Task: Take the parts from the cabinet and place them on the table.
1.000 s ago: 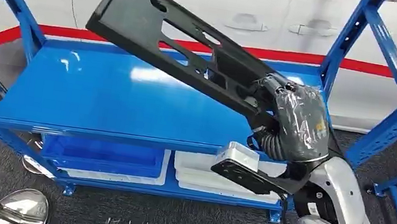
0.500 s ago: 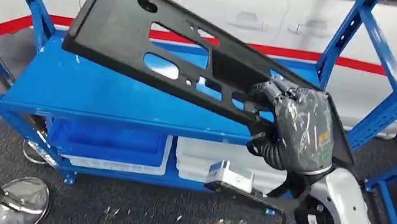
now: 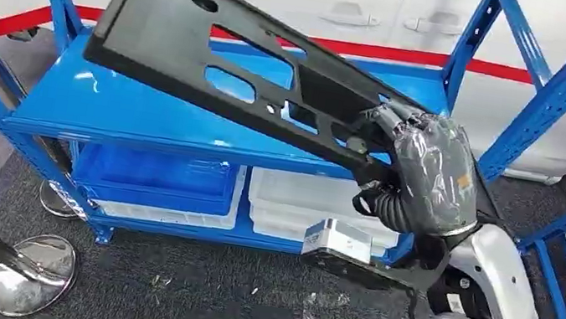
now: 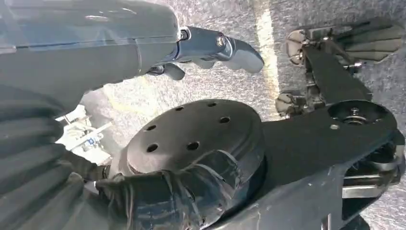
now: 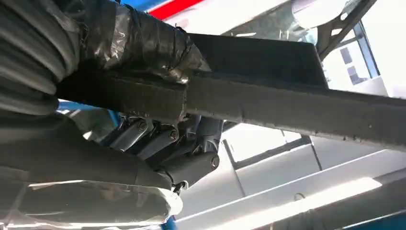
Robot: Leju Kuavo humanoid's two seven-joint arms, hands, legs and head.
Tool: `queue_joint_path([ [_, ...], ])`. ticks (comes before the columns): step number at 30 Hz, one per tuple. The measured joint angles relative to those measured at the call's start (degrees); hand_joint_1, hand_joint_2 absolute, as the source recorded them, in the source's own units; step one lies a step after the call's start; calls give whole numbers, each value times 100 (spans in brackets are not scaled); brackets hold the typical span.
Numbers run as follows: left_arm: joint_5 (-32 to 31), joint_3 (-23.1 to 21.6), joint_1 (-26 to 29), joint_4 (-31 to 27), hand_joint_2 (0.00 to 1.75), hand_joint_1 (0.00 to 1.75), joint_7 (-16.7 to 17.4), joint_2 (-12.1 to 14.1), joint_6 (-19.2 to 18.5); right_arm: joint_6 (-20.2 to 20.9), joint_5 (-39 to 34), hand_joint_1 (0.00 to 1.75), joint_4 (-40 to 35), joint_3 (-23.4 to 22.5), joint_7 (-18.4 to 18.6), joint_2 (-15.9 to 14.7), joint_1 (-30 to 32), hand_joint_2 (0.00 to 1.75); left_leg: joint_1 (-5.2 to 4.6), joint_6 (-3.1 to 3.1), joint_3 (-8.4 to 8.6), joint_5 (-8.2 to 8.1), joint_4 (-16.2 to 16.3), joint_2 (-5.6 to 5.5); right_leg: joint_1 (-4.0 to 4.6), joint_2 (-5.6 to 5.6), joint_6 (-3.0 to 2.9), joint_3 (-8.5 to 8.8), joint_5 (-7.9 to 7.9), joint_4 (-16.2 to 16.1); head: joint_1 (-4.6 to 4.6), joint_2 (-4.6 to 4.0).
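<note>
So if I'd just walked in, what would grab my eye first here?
Probably the long black panel with cut-outs, held up at a slant over the blue shelf by the robot's right hand, which grips its lower end. Behind the shelf stands a white car with a red stripe, and under it sit a blue bin and a white bin.

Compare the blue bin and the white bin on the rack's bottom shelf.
The blue bin sits on the left, the white bin on the right. The blue bin stands directly on another whitish tray; the white bin looks like a stack of white trays. Both rest side by side under the blue shelf.
</note>
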Motion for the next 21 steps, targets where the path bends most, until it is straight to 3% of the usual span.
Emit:
queue_joint_path([
  [2,11,4,-6,0,175,0,0,0,4,-2,-72,175,52,0,0,0,-38,175,16,-48,-226,-594,807,1,9,1,-21,-145,109,3,-11,0],
  [3,13,6,-7,0,175,0,0,0,4,-2,-88,175,81,0,0,0,-38,175,16,-59,-287,-745,1162,1,15,1,-18,-229,169,5,-17,0],
  [4,13,6,-8,0,175,0,0,0,4,-2,-90,175,112,0,0,0,-38,175,16,-58,-253,-728,1288,0,17,1,-15,-307,222,11,-20,0],
  [5,13,6,-7,0,175,0,0,0,7,-2,-94,175,138,0,0,0,-39,175,16,-50,-103,-582,1191,0,18,1,-8,-385,278,14,-20,0],
  [7,13,6,-9,0,175,0,2,0,4,-7,-107,175,177,0,0,0,-55,175,14,-13,491,-217,456,-4,19,5,24,-511,384,16,-20,0],
  [8,13,6,-23,0,175,0,2,0,4,-7,-118,175,190,0,0,0,-72,175,14,20,857,-189,-23,-25,18,8,46,-543,432,19,-22,0],
  [9,11,9,-44,0,175,0,9,2,4,-9,-129,175,195,0,2,0,-89,175,-19,51,1163,-385,-512,-51,41,7,92,-585,477,22,-22,0],
  [10,11,11,-43,0,175,0,9,2,2,-11,-134,175,210,0,2,2,-103,175,-37,76,1127,-336,-495,-61,29,-3,130,-563,542,-17,7,2],
  [12,9,15,-40,0,175,0,13,2,0,-15,-166,175,232,0,0,4,-109,175,-70,133,1056,-278,-516,-66,10,-6,201,-544,651,-81,-48,2],
  [13,9,17,-41,2,175,0,13,2,0,-15,-173,175,245,0,0,2,-107,175,-66,182,1032,-204,-568,-58,28,11,247,-539,707,-115,-28,0],
  [14,6,17,-45,0,175,0,15,-13,-2,-20,-175,175,269,0,2,0,-94,175,-8,234,1044,-103,-627,8,5,31,265,-591,606,-59,-35,0],
  [15,6,17,-41,0,175,0,17,-13,-2,-24,-184,175,276,0,0,0,-112,175,-18,284,985,-24,-650,4,34,18,276,-683,297,114,-15,0],
  [16,6,17,-37,0,175,0,20,-15,-2,-28,-193,175,291,0,4,0,-107,175,-21,359,897,36,-642,30,39,25,274,-791,-96,488,0,0],
  [17,11,17,-37,0,175,0,17,-15,-2,-37,-212,175,299,0,11,0,-99,175,-37,368,813,93,-630,57,40,25,280,-889,-406,913,18,0],
  [18,13,17,-39,0,175,0,17,-15,-2,-39,-232,175,308,0,9,0,-81,175,-54,373,730,145,-622,65,34,20,287,-942,-594,1301,13,0],
  [19,15,17,-38,2,175,0,17,-15,-2,-42,-241,175,319,0,9,-4,-60,175,-60,378,642,201,-605,78,34,21,297,-917,-579,1534,15,0],
  [21,15,17,-39,2,175,0,17,-15,-2,-42,-249,175,345,0,9,-5,-52,175,-69,368,463,275,-539,134,36,16,297,-680,-229,1448,16,0],
])
